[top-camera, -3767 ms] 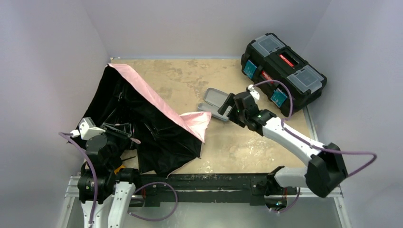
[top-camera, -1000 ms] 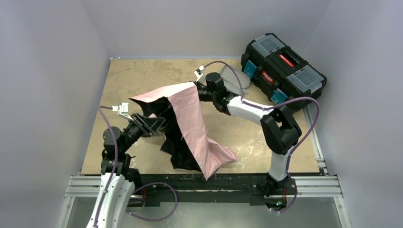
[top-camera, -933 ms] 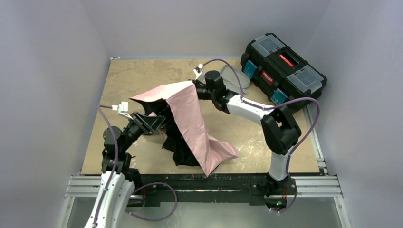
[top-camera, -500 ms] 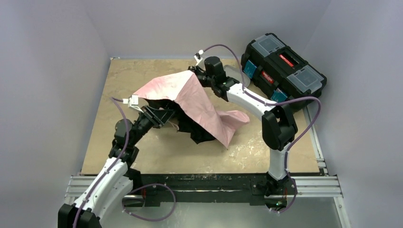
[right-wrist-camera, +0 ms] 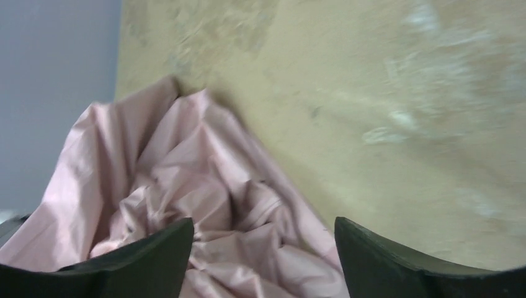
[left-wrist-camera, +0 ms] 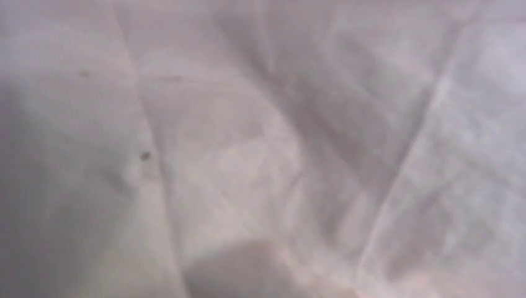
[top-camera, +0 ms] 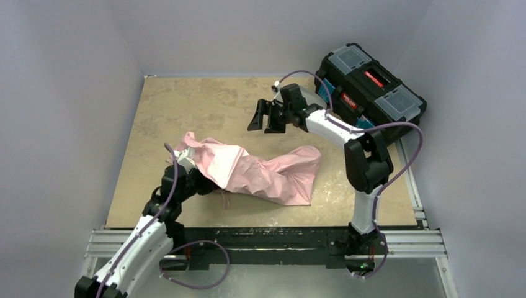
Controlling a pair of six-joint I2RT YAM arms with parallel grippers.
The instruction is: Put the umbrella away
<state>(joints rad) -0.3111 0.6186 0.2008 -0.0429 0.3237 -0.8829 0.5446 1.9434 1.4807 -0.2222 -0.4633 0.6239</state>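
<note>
Pink cloth of the umbrella (top-camera: 260, 171) lies slumped and creased on the table (top-camera: 186, 105), stretched across its near middle, with one end toward the left arm (top-camera: 158, 208) and the other toward the right. The left arm reaches in under the cloth's left end; the left claw is buried beneath the folds, so I cannot tell whether it is spread or pinched. The left wrist view is filled with pale, blurred fabric and nothing else. The right claw (top-camera: 263, 123) hangs above the table just beyond the umbrella, apart from it, spread wide and gripping nothing. In the right wrist view its dark fingers (right-wrist-camera: 136, 257) stand apart at the bottom edge, with crumpled pink cloth below and bare tabletop to the right. A black toolbox (top-camera: 370, 87) sits at the far right corner, behind that arm.
</note>
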